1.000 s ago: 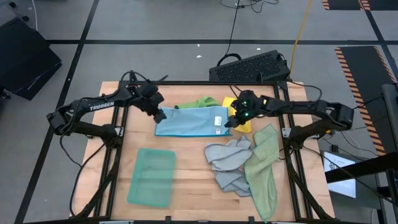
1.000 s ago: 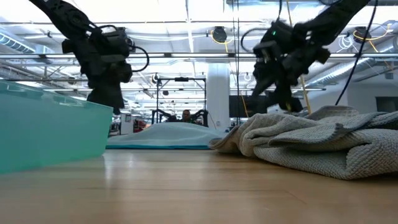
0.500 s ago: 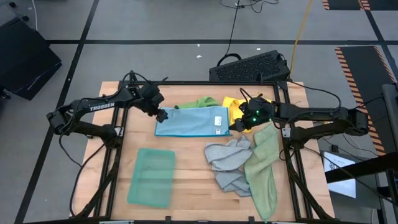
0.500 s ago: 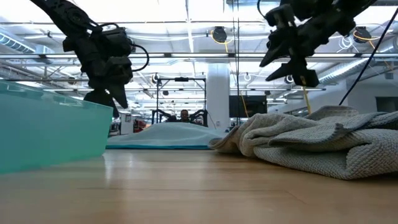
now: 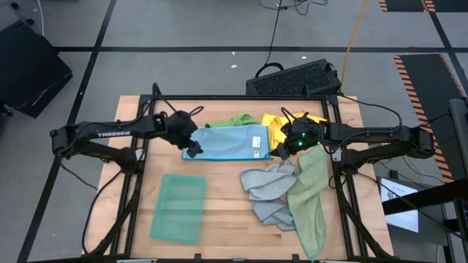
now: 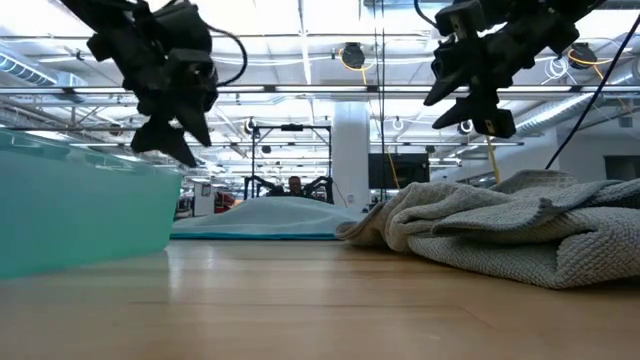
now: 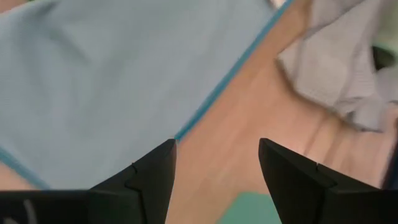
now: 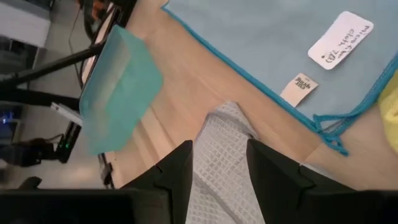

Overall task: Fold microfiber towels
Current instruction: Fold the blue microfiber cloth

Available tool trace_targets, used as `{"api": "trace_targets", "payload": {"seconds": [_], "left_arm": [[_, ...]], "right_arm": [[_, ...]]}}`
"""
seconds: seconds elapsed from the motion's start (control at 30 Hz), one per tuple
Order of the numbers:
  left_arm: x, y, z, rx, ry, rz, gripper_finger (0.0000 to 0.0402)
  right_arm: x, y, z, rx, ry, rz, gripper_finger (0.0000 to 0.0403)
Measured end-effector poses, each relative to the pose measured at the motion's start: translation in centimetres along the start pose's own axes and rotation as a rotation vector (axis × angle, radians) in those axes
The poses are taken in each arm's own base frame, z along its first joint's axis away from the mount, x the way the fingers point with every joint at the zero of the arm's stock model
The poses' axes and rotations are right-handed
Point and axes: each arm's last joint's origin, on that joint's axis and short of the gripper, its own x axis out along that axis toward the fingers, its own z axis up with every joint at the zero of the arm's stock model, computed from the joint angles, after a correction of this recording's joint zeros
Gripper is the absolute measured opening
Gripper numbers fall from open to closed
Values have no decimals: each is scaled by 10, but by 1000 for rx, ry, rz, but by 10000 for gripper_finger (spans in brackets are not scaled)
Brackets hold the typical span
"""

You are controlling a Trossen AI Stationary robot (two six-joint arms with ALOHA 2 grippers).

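A translucent teal bin sits on the table's (image 5: 219, 226) near left, well clear of both arms. The left gripper (image 5: 191, 148) hovers with jaws parted and empty over the near left corner of the light blue towel (image 5: 225, 142), spread flat between the two grippers. The right gripper (image 5: 281, 149), jaws apart and holding nothing, hangs just off its near right corner, above the crumpled grey towel (image 5: 267, 186). The cloth looks light and limp; pinching both near corners seems the surest hold.
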Motion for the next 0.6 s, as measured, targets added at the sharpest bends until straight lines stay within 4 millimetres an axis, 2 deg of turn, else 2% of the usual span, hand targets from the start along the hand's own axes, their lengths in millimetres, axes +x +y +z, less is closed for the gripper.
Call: {"api": "trace_targets", "payload": {"seconds": [0.1,0.2,0.4,0.6], "left_arm": [[3,-10,-3,-1,-8,-25,230],[1,-24,-4,73,-19,-62,230],[-20,-55,3,295,-66,-10,230],[-37,-58,9,436,-41,109,230]], "right_arm": [[0,0,0,-1,8,0,141],[0,1,-2,-2,30,19,141],[1,6,-8,-68,85,62,141],[2,6,-8,-97,72,50,141]]}}
